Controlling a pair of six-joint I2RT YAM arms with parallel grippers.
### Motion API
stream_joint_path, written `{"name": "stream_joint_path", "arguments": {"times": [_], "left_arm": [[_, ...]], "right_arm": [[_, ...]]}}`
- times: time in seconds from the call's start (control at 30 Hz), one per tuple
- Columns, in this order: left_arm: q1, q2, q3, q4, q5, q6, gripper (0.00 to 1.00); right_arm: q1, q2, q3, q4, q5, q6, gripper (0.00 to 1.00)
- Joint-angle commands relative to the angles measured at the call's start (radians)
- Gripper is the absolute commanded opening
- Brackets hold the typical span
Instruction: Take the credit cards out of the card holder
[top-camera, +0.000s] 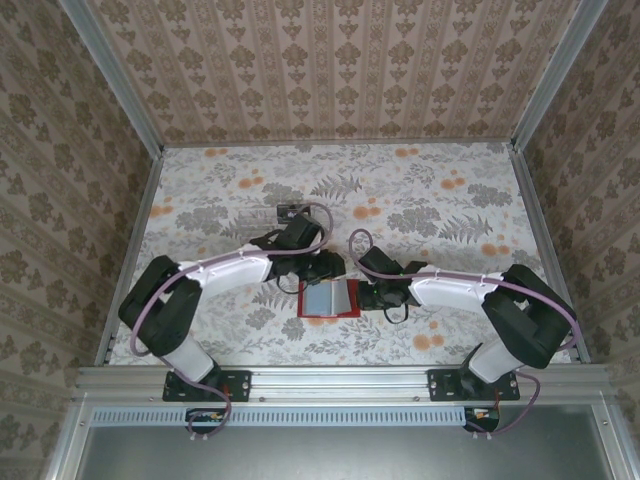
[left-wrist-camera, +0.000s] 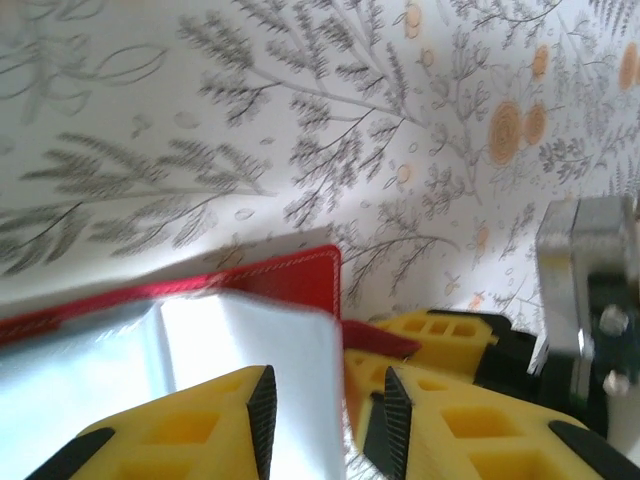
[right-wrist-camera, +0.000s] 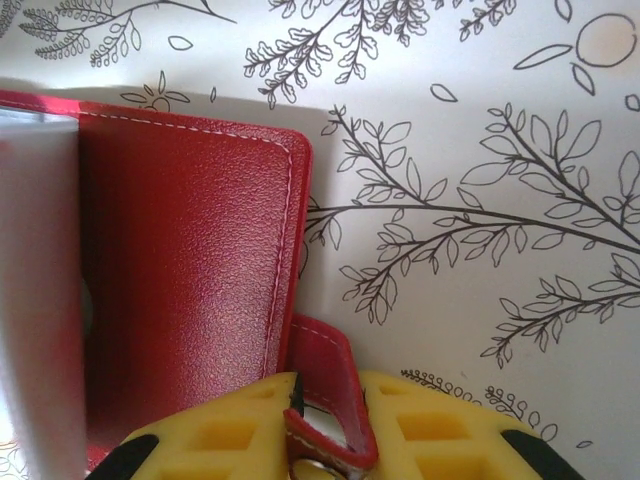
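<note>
Card holder (right-wrist-camera: 180, 280): a flat red folding wallet lying open on the patterned table (left-wrist-camera: 300, 120). I judge it light and limp. The grained cover should bend at the fold and slide on the cloth if tugged from one side alone, so it needs pinning while anything is drawn out. Its stitched edges and the small tab (right-wrist-camera: 320, 350) are the firm places to take hold. The pale panels (left-wrist-camera: 230, 340) inside look thin and slick, easy to crease and poor for a hard pinch. A dark card already lies in the clear tray behind the left gripper; any credit cards still in the holder are hidden, presumably tucked behind those panels. As stiff, smooth slips they would best be caught by an exposed short edge and pulled flat along the pocket.

Right gripper (right-wrist-camera: 328, 410): closest to its camera, the two yellow fingers are nearly together, and the red tab stands pinched between them. Just beyond the fingertips and to their left lies the cover's rounded corner. Farther left is the edge of a greyish panel. Ahead and to the right is bare printed cloth.

Left gripper (left-wrist-camera: 328, 400): its jaws are narrowly apart with a clear gap. The free edge of the pale panel runs into that gap from the left finger's side. I cannot tell whether either pad touches it, and nothing looks clamped. Just past its right finger sits the other gripper's yellow tip, with the tab in it. Beyond both fingertips the red rim of the wallet crosses, then open table.
</note>
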Motion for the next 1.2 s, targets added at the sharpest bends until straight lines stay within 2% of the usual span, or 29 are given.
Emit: {"name": "stream_joint_path", "arguments": {"times": [0.0,0.33,0.67,0.97,1.17], "left_arm": [[0.009,-0.068,-0.066,-0.098,-0.071,-0.007,0.39],[0.026,-0.156,-0.206,-0.107,-0.130,-0.037,0.40],[0.026,-0.105,-0.210,-0.087,-0.108,-0.033,0.40],[0.023,-0.203,-0.225,-0.136,-0.176,-0.029,0.40],[0.024,-0.172,-0.234,-0.115,-0.149,-0.029,0.40]], "right_arm": [[0.005,0.027,0.021,0.007,0.002,-0.007,0.23],[0.011,0.039,0.031,0.003,-0.003,-0.012,0.23],[0.026,0.056,0.046,0.009,-0.002,-0.006,0.23],[0.030,0.057,0.040,0.010,0.002,-0.001,0.23],[0.033,0.063,0.045,0.011,-0.001,-0.001,0.23]]}}
